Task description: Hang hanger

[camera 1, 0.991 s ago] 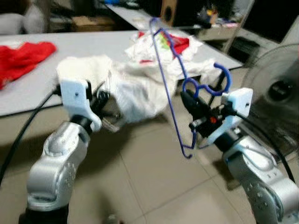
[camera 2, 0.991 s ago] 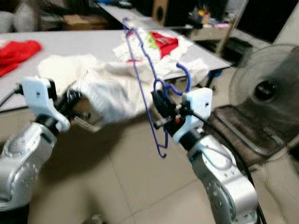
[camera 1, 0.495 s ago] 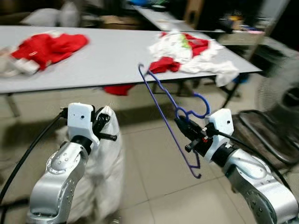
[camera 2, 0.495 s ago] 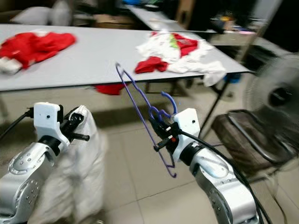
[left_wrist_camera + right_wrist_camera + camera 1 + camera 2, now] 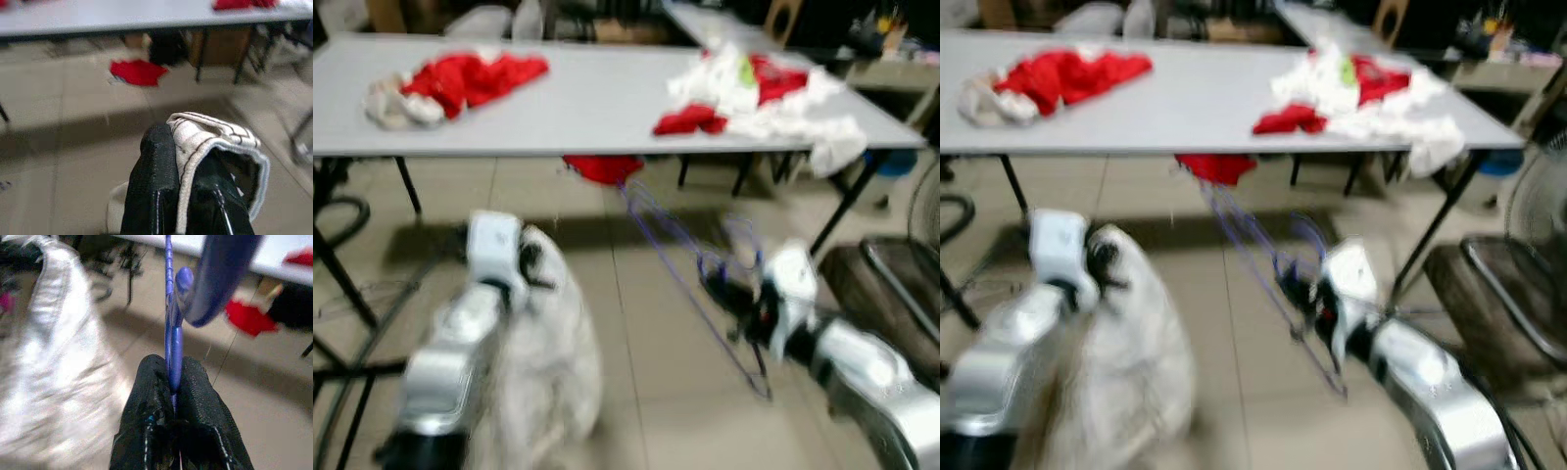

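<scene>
The right gripper (image 5: 173, 396) is pinched tight on the blue hanger (image 5: 171, 333), whose wire runs up out from between the 2 black fingers in the right wrist view. In the head views, heavily blurred, the hanger (image 5: 690, 264) slants from the centre of the frame down toward the lower right, ahead of the silver right arm and above the tiled floor (image 5: 636, 392).

The left gripper (image 5: 183, 171) is clamped on the waistband of a pair of white trousers (image 5: 215, 134); the cloth edge runs between its fingers, and the rest (image 5: 543, 382) sags in the lower left of the left eye view, reaching toward the floor.

A long grey table (image 5: 597, 98) crosses the upper half of the frame. It carries a red garment (image 5: 475, 76) at upper left and a pile of white and red clothes (image 5: 754, 93) at upper right; another red cloth (image 5: 602, 168) lies under the table's front edge.

No rail or hook to hang on is visible, so I judge the task is far from done. Risks from here:
- The hanger is held at 1 thin point, so it could swivel or slip between the fingers.
- The dangling garment may drag or snag on the table legs.
- With blur this strong, aiming at any rail is unreliable.
</scene>
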{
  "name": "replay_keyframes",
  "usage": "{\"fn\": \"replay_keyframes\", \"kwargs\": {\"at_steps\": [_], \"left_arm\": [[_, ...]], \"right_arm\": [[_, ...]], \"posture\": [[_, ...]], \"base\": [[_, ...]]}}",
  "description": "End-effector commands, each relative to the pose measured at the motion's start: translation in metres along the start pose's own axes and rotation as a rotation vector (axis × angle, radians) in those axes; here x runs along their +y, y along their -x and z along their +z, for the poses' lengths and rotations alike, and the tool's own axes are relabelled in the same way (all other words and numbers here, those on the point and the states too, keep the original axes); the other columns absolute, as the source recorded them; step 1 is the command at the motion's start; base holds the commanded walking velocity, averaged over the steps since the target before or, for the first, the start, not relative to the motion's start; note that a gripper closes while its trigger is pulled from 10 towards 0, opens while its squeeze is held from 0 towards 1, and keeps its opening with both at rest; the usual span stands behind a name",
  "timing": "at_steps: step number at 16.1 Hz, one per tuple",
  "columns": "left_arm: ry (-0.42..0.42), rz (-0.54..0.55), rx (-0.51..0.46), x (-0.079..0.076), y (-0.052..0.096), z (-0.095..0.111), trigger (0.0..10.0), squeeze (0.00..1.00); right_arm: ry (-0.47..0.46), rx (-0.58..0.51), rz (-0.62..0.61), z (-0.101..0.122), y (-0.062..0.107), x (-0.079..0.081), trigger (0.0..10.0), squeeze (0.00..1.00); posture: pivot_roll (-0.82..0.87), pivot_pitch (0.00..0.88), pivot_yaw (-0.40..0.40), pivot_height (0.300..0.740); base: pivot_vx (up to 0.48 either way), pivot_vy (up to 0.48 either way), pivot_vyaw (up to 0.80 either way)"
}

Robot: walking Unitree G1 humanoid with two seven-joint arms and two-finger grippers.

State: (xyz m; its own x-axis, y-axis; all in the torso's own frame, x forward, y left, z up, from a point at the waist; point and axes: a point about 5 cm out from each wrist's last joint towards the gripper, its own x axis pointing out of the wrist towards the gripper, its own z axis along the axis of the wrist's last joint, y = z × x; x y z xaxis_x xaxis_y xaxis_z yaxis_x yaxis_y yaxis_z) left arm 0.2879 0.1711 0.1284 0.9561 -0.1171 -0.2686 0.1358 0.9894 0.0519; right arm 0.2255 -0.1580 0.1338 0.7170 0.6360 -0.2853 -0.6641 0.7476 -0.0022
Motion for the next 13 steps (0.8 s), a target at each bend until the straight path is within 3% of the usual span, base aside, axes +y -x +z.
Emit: {"fn": "replay_keyframes", "kwargs": {"at_steps": [1, 3, 5, 7, 8, 11, 13], "left_arm": [[-0.048, -0.01, -0.032, -0.001, -0.011, 0.018, 0.0, 0.0], [-0.1, -0.019, -0.005, 0.002, -0.021, 0.023, 0.0, 0.0], [-0.149, -0.053, 0.016, 0.004, -0.03, 0.036, 0.0, 0.0], [-0.149, -0.09, 0.014, 0.002, -0.034, 0.05, 0.0, 0.0], [-0.147, -0.108, 0.009, -0.001, -0.036, 0.055, 0.0, 0.0], [-0.132, -0.24, -0.021, -0.021, -0.034, 0.075, 0.0, 0.0], [-0.146, -0.285, -0.026, -0.027, -0.031, 0.079, 0.0, 0.0]], "right_arm": [[0.031, 0.03, 0.054, 0.002, 0.01, -0.003, 10.0, 0.0], [0.041, 0.089, 0.108, -0.003, 0.021, -0.004, 10.0, 0.0], [0.054, 0.133, 0.239, -0.003, 0.035, 0.007, 10.0, 0.0], [0.054, 0.16, 0.33, -0.003, 0.04, 0.016, 10.0, 0.0], [0.062, 0.162, 0.321, -0.003, 0.037, 0.015, 10.0, 0.0], [0.081, 0.152, 0.133, -0.003, 0.006, -0.005, 10.0, 0.0], [0.079, 0.131, 0.116, 0.001, -0.004, -0.01, 10.0, 0.0]], "posture": [[0.04, 0.0, -0.058, 0.74], [0.05, 0.0, -0.056, 0.74], [0.05, 0.0, -0.039, 0.74], [0.05, 0.0, -0.032, 0.74], [0.05, 0.0, -0.033, 0.74], [0.05, 0.0, -0.043, 0.74], [0.06, 0.0, -0.058, 0.74]], "base": [[0.0, 0.0, 0.0], [0.0, 0.0, 0.0], [0.0, 0.0, 0.0], [0.0, 0.0, 0.0], [0.0, 0.0, 0.0], [0.0, 0.0, 0.0], [0.0, 0.0, 0.0]]}}
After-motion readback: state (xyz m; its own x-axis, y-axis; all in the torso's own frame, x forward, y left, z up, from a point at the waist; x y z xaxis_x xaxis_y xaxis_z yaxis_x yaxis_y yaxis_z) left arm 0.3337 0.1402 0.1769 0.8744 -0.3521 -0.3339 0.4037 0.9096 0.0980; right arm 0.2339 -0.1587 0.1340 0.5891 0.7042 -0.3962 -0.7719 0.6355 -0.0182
